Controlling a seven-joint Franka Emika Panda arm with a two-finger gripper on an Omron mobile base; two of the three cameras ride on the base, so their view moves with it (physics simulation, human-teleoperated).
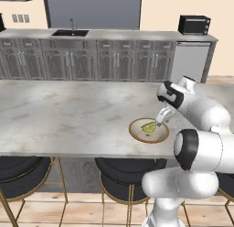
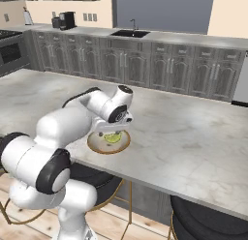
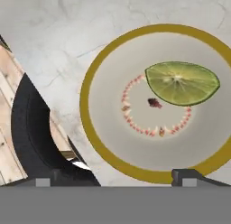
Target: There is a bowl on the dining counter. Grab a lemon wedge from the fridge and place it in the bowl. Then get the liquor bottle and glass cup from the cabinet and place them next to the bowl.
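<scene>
The bowl (image 1: pixel 136 134) with its tan rim rests on the dining counter (image 1: pixel 68 111) near the front edge. The yellow-green lemon wedge (image 1: pixel 148 127) lies inside it, free of the fingers. My gripper (image 1: pixel 161 120) hovers just above the bowl, open and empty. From the right base view, the gripper (image 2: pixel 109 133) hangs over the wedge (image 2: pixel 114 138) and the bowl (image 2: pixel 96 146). In the hand view the wedge (image 3: pixel 182 83) lies flat in the bowl (image 3: pixel 89 85), right of its centre, with my gripper (image 3: pixel 116 179) spread wide below it.
Dark round stools (image 1: pixel 128 169) with gold legs stand under the counter's front edge. Behind the counter runs a row of grey cabinets (image 1: pixel 91 61) with a sink (image 1: pixel 71 33) and a black microwave (image 1: pixel 194 24). A stove (image 2: pixel 9 48) is at far left.
</scene>
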